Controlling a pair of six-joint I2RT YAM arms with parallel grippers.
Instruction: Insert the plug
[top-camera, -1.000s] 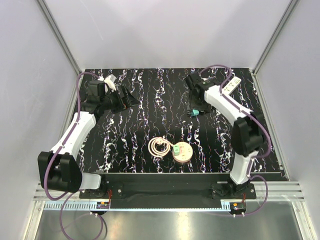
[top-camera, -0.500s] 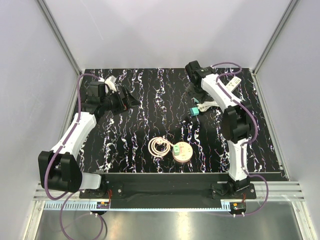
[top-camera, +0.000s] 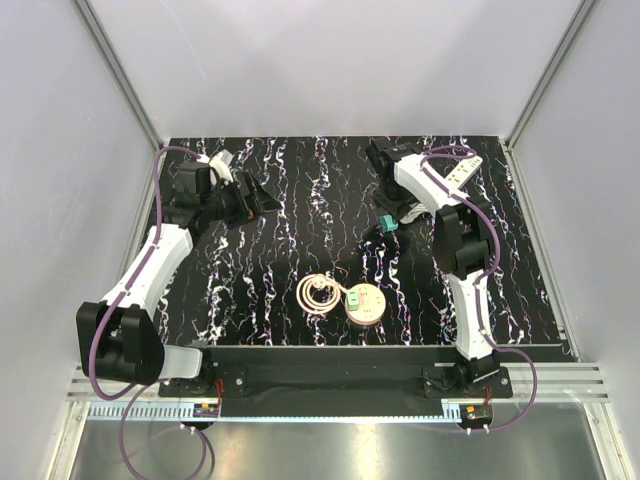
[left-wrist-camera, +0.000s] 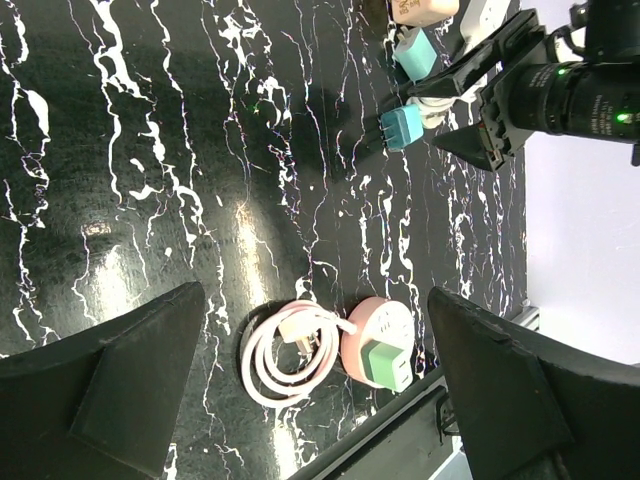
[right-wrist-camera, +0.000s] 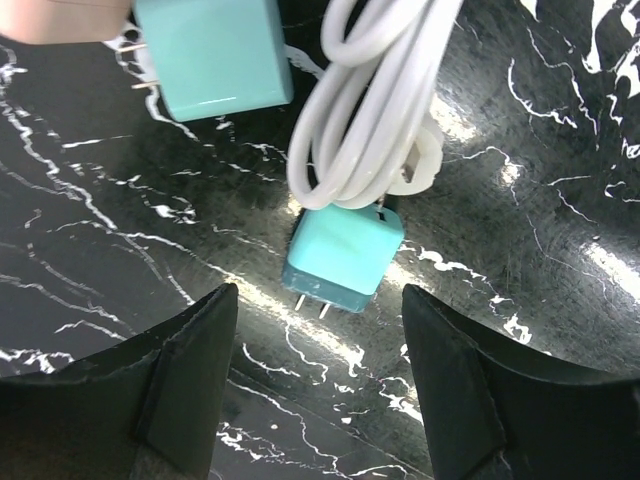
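Swinging inward since the earlier frame, the right arm (top-camera: 460, 235) has folded its elbow toward the middle and brought its wrist over the far right of the table (top-camera: 300, 170); the left arm (top-camera: 150, 265) sits where it was.

On that dark marbled table, we see the left arm reaching toward the far left, its left gripper (left-wrist-camera: 315, 292) spread fully wide and holding nothing. A white power strip (top-camera: 463, 170) lies at the far right corner, and we judge it the likely socket for the job. Near the front edge rests a round pink socket (top-camera: 365, 303) with a coiled cable (top-camera: 319, 293) just beside it.

Under the right wrist we find a white cable bundle (right-wrist-camera: 375, 100) leading into the teal plug (right-wrist-camera: 345, 255), which lies flat on the table. A second teal adapter (right-wrist-camera: 212, 55) sits near it, apart. The right gripper (right-wrist-camera: 318, 298) hovers above the plug, fingers parted and clasping nothing. The plug's prongs (right-wrist-camera: 312, 305) point toward the gap between those fingers.

We judge the task barely begun: the approach is made, while grasping, carrying and inserting are all left.
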